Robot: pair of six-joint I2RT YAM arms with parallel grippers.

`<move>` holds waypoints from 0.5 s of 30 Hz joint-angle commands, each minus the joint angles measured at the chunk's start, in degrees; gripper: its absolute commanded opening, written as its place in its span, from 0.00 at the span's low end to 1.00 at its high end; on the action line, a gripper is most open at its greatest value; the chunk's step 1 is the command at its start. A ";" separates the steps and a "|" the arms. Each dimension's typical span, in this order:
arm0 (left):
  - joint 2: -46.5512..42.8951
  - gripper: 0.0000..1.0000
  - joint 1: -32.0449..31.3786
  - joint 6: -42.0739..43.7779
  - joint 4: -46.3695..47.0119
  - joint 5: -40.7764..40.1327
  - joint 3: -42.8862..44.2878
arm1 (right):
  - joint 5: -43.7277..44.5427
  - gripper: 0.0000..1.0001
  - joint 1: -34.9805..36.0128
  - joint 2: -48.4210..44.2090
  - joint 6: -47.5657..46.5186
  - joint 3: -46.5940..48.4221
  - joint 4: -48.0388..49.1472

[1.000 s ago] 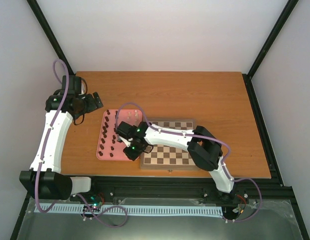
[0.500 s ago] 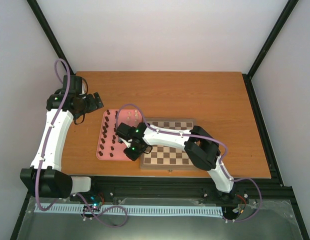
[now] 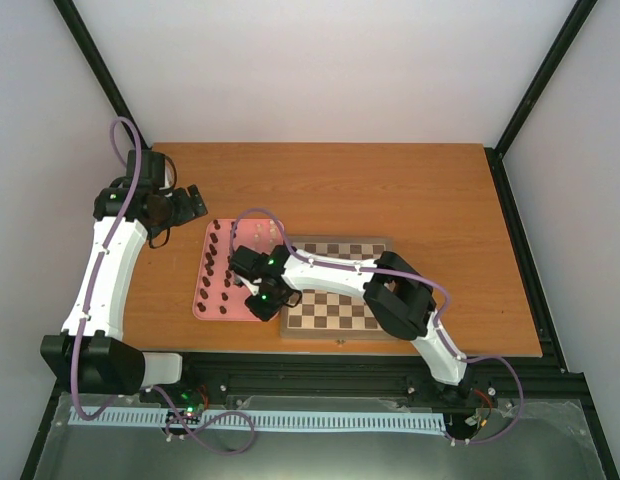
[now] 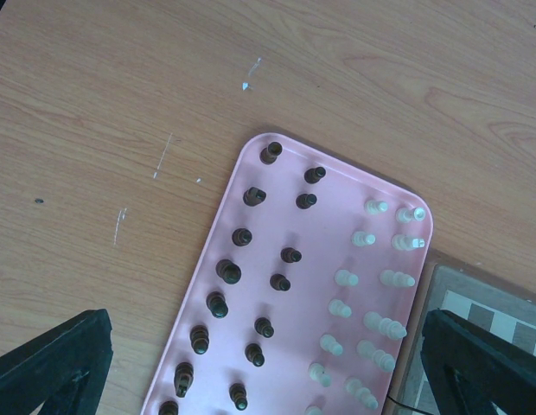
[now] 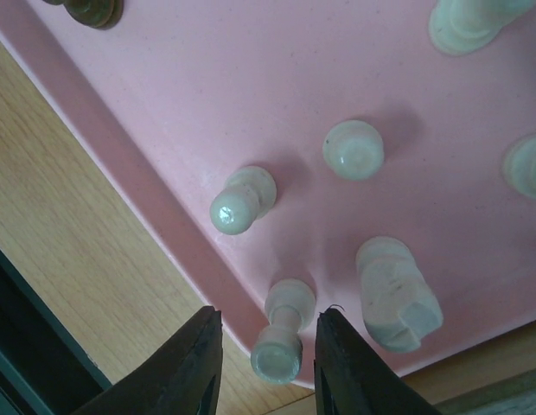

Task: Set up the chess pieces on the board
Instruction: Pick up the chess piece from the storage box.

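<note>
Chess pieces stand on a pink tray (image 3: 202, 300): dark brown ones (image 4: 242, 236) on its left half, cream ones (image 4: 347, 278) on its right. The board (image 3: 335, 335) lies just right of the tray with no pieces visible on it. My right gripper (image 5: 266, 322) is low over the tray's near corner. It is open, and its jaws straddle a cream rook (image 5: 285, 333) with a gap on each side. A cream knight (image 5: 396, 292) stands just right of that rook. My left gripper (image 3: 185, 200) hangs open over the table beyond the tray's far left corner.
Two cream pawns (image 5: 242, 201) stand close behind the straddled rook. The tray's rim (image 5: 121, 164) runs beside the right gripper's left finger, with bare wood beyond. The board's corner (image 4: 484, 311) shows at the left wrist view's right edge.
The right gripper's jaws have narrowed around the cream rook, and the right arm has shifted slightly left. The left arm has not moved.
</note>
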 commanded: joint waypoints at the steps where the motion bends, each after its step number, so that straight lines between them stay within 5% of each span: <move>1: 0.02 1.00 -0.15 1.41 0.34 -0.35 1.66 | -0.46 0.30 0.42 1.43 -0.34 2.00 -0.54; 15: 0.21 1.00 -0.19 1.65 0.43 -0.50 0.91 | -0.09 0.10 0.40 0.32 -1.41 2.58 -3.29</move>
